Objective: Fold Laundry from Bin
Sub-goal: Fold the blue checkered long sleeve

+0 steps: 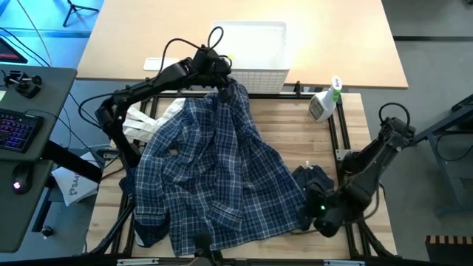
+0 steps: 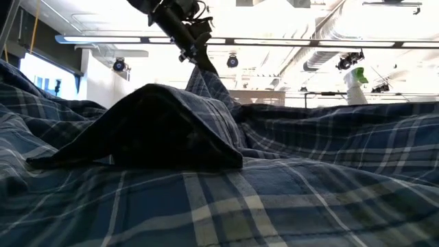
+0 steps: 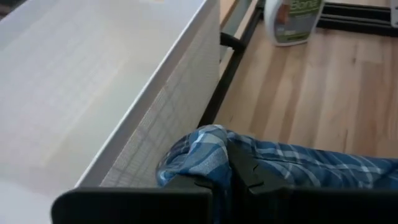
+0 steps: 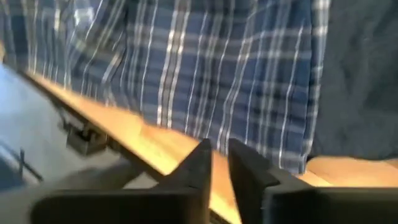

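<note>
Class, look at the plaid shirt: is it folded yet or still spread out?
Spread out, unfolded: the plaid shirt sprawls across the table, one end pinched in the left gripper beside the bin.

A spray bottle (image 1: 325, 102) with a green top stands upright on the wooden bench (image 1: 355, 133) near its far right corner, and the same bottle (image 3: 292, 18) shows a green-and-white label. Off the bench's left side sits a keyboard (image 1: 16, 131) with purple backlit keys and a mouse (image 1: 20, 179) beside it. A white cloth bag (image 1: 140, 122) lies at the bench's left edge.
</note>
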